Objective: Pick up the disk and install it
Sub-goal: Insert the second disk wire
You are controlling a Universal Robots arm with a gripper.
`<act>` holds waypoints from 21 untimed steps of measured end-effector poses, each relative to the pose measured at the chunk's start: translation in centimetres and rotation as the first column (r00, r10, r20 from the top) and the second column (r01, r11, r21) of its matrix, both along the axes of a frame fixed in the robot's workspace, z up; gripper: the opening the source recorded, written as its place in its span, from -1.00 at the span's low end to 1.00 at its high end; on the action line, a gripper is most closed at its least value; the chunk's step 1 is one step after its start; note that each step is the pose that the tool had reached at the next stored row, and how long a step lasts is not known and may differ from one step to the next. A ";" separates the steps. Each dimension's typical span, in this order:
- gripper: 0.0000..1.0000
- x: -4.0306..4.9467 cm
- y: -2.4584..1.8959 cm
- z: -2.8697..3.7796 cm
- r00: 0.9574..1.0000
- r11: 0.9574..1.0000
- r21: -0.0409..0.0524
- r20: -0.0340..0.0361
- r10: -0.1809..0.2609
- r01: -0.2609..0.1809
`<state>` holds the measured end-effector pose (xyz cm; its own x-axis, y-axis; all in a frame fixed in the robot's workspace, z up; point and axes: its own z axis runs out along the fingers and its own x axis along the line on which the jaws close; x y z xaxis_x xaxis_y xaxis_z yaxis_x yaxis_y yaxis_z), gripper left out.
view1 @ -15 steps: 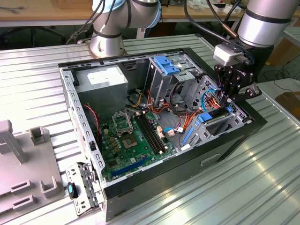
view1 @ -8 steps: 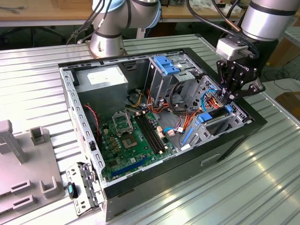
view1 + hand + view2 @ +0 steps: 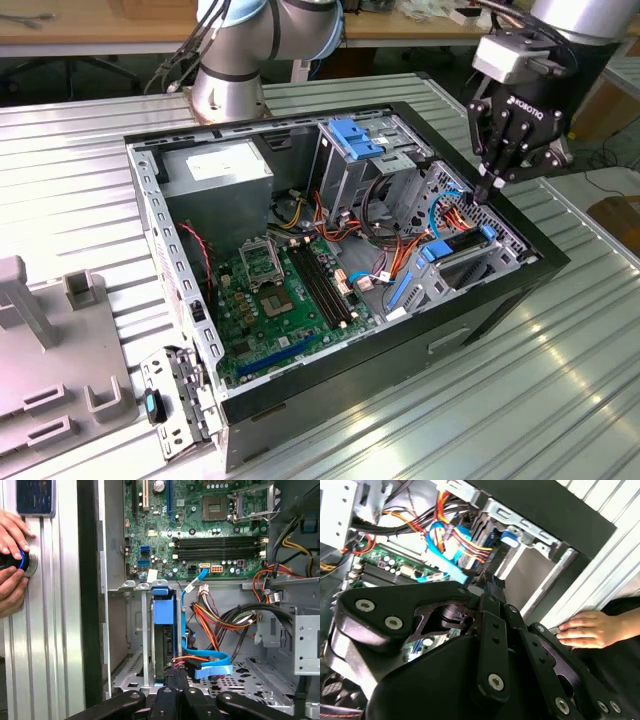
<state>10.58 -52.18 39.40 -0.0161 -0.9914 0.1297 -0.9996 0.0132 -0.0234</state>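
Note:
The disk [image 3: 462, 258], a dark body in a blue carrier rail, sits in the metal drive bay at the case's corner on the exterior view's right. The first wrist view shows the disk [image 3: 164, 630] slotted between the bay's rails, its blue tab toward the motherboard. My gripper [image 3: 483, 193] hangs just above the disk's end nearest the cables, its black fingers drawn together with nothing between them. In the first wrist view the gripper [image 3: 176, 674] tips reach the disk's end beside a flat blue cable [image 3: 212, 670]. Contact with the disk cannot be told.
The open computer case [image 3: 400, 345] lies on a ribbed metal table [image 3: 520, 400]. Orange, red and black wire bundles [image 3: 225, 617] crowd the bay. A person's hands [image 3: 11, 555] rest on a knob on the table beside the case. A grey fixture [image 3: 60, 350] stands at the exterior view's left.

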 end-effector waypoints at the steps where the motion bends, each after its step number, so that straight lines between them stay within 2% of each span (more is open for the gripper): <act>1: -0.79 0.00 0.26 0.01 1.000 1.000 0.000 -0.009 0.000 0.000; 4: -0.79 0.00 0.92 0.04 1.000 1.000 0.000 -0.026 0.000 0.000; 6: -0.79 0.00 1.61 0.04 1.000 1.000 -0.001 -0.030 0.000 0.000; 7: -0.79 0.08 1.72 0.03 1.000 1.000 -0.004 -0.030 0.000 0.000; 9: -0.77 0.29 1.72 0.03 1.000 1.000 -0.020 -0.031 -0.001 0.000; 10: -0.65 0.36 1.73 0.01 1.000 1.000 -0.026 -0.031 -0.001 0.000; 12: -0.62 0.42 1.74 -0.04 1.000 0.999 -0.035 -0.031 -0.001 0.000; 13: -0.49 0.42 1.74 -0.13 1.000 0.999 -0.037 -0.031 -0.001 0.000; 17: -0.49 0.43 1.79 -0.50 1.000 0.999 -0.038 -0.031 -0.001 0.000; 18: -0.47 0.43 1.85 -0.61 1.000 0.999 -0.037 -0.031 -0.001 -0.001; 19: -0.34 0.43 1.89 -0.91 1.000 0.999 -0.037 -0.031 -0.001 0.000; 21: -0.34 0.43 2.02 -1.24 1.000 0.999 -0.038 -0.031 -0.001 0.000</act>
<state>11.01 -50.16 38.15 -0.0117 -0.9858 0.1673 -0.9999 0.0130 0.0067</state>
